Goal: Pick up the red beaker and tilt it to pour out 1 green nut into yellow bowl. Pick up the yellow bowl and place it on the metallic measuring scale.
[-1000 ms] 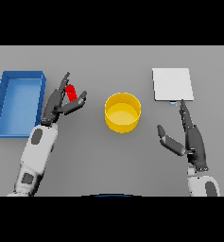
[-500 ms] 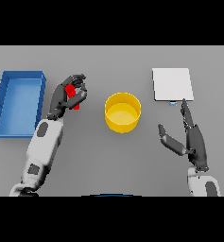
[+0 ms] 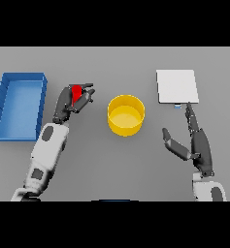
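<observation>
Head view, looking down on the grey table (image 3: 111, 164). The left robot hand (image 3: 72, 102) is curling its fingers and thumb around the red beaker (image 3: 77, 93), which is sitting between the blue bin (image 3: 20, 77) and the yellow bowl (image 3: 126, 115), just beside the bin's right wall and apart from the bowl. The right robot hand (image 3: 196, 143) is resting idle below the metallic measuring scale (image 3: 177, 86), its fingers straight and its thumb spread, holding nothing.

The beaker is looking small, stiff and light; its smooth wall is likely slippery, so a firm wrap around the middle of its body seems the safest hold, leaving the lip free for a slow tilt toward the bowl. The bowl is looking rigid and light as well, and its thin rim or outer wall would probably be the place to take hold for carrying it to the scale.

Most of the beaker is being covered by the fingers; only a red patch is showing, so its shape, its opening and whether it is upright or lifted off the table cannot be told. The green nuts are not showing at all, and none can be made out in the bowl. A small bluish mark at the scale's lower edge is too small to identify.
</observation>
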You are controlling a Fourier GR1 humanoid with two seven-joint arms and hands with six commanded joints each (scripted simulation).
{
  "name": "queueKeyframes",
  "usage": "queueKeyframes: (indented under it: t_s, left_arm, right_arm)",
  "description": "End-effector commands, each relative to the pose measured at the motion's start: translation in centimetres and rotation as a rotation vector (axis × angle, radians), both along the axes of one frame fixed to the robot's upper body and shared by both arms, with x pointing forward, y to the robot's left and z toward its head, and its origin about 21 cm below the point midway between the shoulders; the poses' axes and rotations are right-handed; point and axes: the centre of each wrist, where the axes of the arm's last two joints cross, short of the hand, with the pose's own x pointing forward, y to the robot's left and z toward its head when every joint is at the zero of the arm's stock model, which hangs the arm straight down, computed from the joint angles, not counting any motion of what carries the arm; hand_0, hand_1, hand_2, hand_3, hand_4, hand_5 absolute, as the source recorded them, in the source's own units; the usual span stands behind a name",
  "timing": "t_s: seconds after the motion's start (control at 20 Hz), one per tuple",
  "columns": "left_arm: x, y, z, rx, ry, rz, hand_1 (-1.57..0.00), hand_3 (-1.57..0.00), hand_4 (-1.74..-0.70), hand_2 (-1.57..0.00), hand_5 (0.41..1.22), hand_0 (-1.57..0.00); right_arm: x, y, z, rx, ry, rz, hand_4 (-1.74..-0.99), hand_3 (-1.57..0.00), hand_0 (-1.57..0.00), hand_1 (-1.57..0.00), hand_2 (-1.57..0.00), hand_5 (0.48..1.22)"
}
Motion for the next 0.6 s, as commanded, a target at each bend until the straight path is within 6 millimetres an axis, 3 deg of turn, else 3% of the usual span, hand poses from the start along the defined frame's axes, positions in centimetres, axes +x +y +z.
queueKeyframes:
  t_s: [0.0,0.3,0.55]
  left_arm:
    - [0.1,0.2,0.2,-0.014,-0.01,0.018,-1.48,-1.45,-1.62,-1.48,1.14,-1.47]
    - [0.7,-0.2,3.3,-0.029,-0.117,0.031,-1.55,-1.54,-1.71,-1.55,1.114,-1.55]
    - [0.9,-0.8,6.8,0.235,-0.128,-0.09,-1.56,-1.56,-1.73,-1.56,1.124,-1.56]
  right_arm:
    - [0.2,0.1,-0.3,0.006,0.013,0.002,-1.26,0.0,0.0,0.0,0.0,0.643]
    - [0.0,-0.2,-0.5,-0.017,-0.01,0.004,-1.263,0.0,0.0,0.0,0.0,0.652]
    - [0.1,-0.3,-0.1,-0.039,-0.007,0.003,-1.253,0.0,0.0,0.0,0.0,0.666]
